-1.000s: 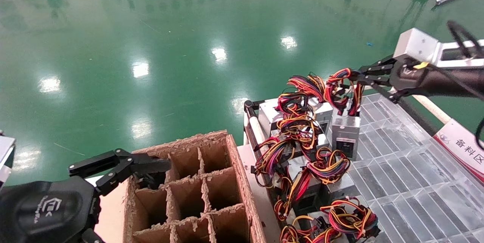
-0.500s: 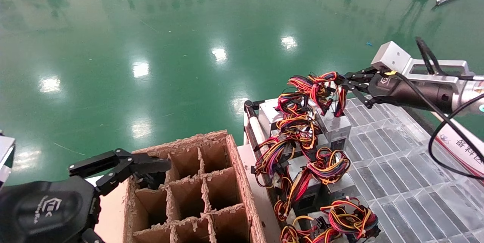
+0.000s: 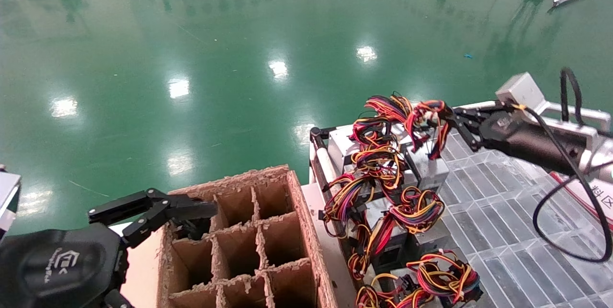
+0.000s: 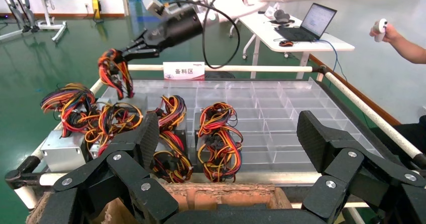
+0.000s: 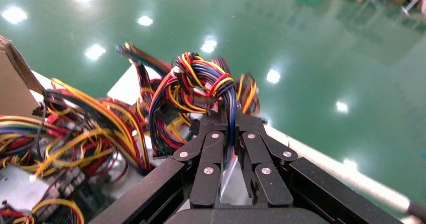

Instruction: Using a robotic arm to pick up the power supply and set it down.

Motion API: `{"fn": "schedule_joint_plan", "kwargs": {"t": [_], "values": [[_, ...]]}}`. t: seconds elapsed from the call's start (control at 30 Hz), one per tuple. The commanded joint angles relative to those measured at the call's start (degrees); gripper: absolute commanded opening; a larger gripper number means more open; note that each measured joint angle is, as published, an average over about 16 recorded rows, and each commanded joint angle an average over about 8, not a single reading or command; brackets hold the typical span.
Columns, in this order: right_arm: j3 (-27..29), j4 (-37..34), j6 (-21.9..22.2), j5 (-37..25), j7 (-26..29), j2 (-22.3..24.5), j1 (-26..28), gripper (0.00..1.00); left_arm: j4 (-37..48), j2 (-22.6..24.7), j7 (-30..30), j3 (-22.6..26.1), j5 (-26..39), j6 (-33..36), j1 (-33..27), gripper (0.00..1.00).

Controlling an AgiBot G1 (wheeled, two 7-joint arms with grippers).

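My right gripper (image 3: pixel 452 117) is shut on the looped red, yellow and black wire bundle (image 3: pixel 426 119) of a silver-grey power supply (image 3: pixel 431 166). Its box hangs tilted below, at the far end of the row of other units. The right wrist view shows the fingers (image 5: pixel 213 133) clamped on the wires (image 5: pixel 196 88). In the left wrist view that gripper (image 4: pixel 131 52) holds the bundle (image 4: pixel 114 73) above the tray. My left gripper (image 3: pixel 198 219) is open and empty over a corner of the cardboard box (image 3: pixel 301 212).
Several more power supplies (image 3: pixel 383 188) with wire loops fill the left side of the clear divided tray (image 3: pixel 503 212). A rail (image 3: pixel 318 159) edges the tray. A white sign (image 3: pixel 598 193) stands at its right. Green floor lies beyond.
The right gripper has come down with the wire bundle, after swinging left, and the hanging box has sunk lower beside the other units. The left arm has not moved.
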Motion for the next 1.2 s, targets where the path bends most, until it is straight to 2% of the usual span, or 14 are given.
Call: {"fn": "schedule_joint_plan", "kwargs": {"t": [0.03,0.1,0.37,0.8,1.2], "values": [[0.9,-0.2,0.1,1.3,0.3,0.6,-1.5,0.0,0.0,0.0,0.0,0.0,0.0,0.0,0.0,1.0],[1.4,0.0,0.4,2.0,0.4,1.1,-2.6,0.02,0.0,0.0,0.0,0.0,0.0,0.0,0.0,1.0],[2.5,0.2,1.3,3.5,1.8,1.7,-5.0,0.98,0.0,0.0,0.0,0.0,0.0,0.0,0.0,1.0],[2.1,0.3,0.5,3.1,2.4,2.0,-4.2,1.0,0.0,0.0,0.0,0.0,0.0,0.0,0.0,1.0],[-3.0,0.7,-4.9,-4.3,9.3,4.9,3.4,1.0,0.0,0.0,0.0,0.0,0.0,0.0,0.0,1.0]]}}
